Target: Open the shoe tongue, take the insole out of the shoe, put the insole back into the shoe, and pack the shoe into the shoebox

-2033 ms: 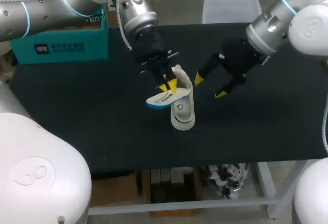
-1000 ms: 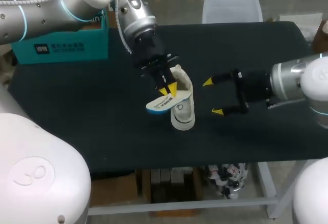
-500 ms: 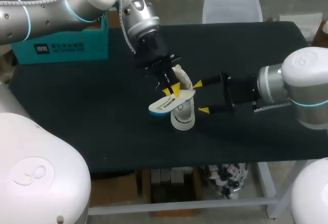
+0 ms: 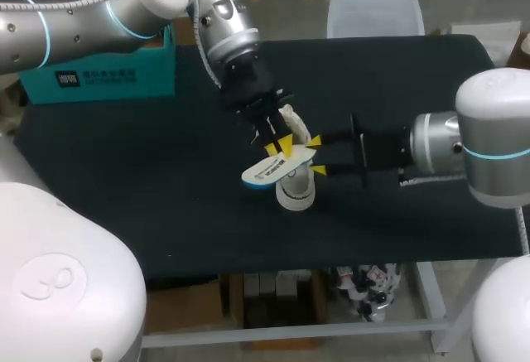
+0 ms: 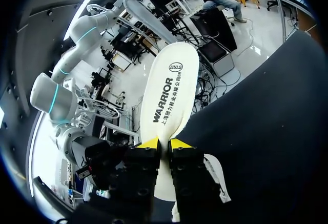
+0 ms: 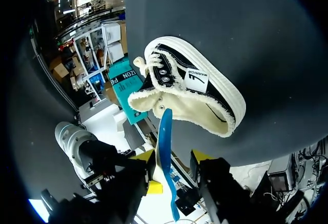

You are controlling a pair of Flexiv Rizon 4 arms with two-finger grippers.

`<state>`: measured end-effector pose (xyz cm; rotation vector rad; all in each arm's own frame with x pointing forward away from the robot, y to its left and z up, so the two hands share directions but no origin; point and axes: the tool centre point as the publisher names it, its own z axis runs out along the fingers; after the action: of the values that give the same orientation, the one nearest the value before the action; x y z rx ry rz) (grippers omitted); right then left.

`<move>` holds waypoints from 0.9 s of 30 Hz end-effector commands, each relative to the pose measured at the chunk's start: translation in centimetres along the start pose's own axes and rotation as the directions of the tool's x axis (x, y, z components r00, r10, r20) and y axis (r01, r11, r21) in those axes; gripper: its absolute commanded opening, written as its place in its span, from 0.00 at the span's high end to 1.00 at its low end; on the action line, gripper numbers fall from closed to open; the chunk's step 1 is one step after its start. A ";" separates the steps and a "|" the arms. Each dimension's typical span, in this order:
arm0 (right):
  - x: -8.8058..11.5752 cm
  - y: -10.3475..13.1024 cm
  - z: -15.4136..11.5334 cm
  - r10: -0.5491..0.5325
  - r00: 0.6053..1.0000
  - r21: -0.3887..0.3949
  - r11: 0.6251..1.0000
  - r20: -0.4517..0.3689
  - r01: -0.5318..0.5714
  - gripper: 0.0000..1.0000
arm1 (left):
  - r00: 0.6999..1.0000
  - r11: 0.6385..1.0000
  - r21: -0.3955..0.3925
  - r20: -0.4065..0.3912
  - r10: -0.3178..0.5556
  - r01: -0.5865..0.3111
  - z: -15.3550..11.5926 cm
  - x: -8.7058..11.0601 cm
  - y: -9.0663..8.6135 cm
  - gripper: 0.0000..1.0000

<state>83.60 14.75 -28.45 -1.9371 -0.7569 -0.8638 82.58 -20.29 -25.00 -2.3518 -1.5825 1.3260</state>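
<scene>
"What is in your left gripper (image 5: 164, 143)?"

"The insole (image 5: 171, 96). My two yellow tips squeeze it from both sides. The long part sticks out ahead of my fingers. It is white on top and blue along the edge."

"Is the insole inside the shoe (image 6: 205, 88)?"

"No. It is out of the shoe and up in the air. It is tilted and crosses over the shoe. One end is just beside the shoe's opening. I cannot tell if it touches."

"Where is the shoe?"

"It sits on its white sole near the middle of the black table (image 4: 124, 171). It is fuzzy inside."

"What about your right gripper (image 6: 172, 156)?"

"It comes in from the right, low over the table. Its fingers are spread apart, and the insole's edge runs between them. One finger is very close to the insole, but the other is apart from it. So this gripper does not hold it."

"And the box (image 4: 99, 72)?"

"The teal box is by the far left corner of the table, well apart from the shoe."
</scene>
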 end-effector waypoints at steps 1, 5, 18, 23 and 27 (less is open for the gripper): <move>-0.2 0.2 0.3 0.002 1.000 0.021 1.000 -0.020 -0.002 0.56 | 1.000 1.000 -0.008 0.012 0.006 -0.006 0.1 0.1 0.2 1.00; -0.1 0.1 1.0 0.004 1.000 0.023 1.000 -0.019 -0.004 0.56 | 1.000 1.000 -0.013 0.024 0.017 -0.017 0.0 0.1 0.3 1.00; 0.7 0.3 1.8 -0.010 0.999 0.019 1.000 -0.034 0.011 0.76 | 0.999 1.000 -0.001 0.029 0.027 -0.027 0.3 0.4 0.3 1.00; 0.9 0.3 1.7 -0.020 0.999 0.012 1.000 -0.039 0.021 0.98 | 0.999 1.000 0.005 0.029 0.028 -0.028 0.3 0.5 0.2 1.00; 0.9 0.4 1.3 -0.037 0.998 0.002 0.999 -0.053 0.037 1.00 | 0.999 1.000 0.008 0.038 0.020 -0.020 0.2 0.6 0.1 1.00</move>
<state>85.03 16.17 -28.42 -1.8996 -0.7689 -0.9172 82.47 -20.13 -25.43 -2.3653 -1.5650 1.3725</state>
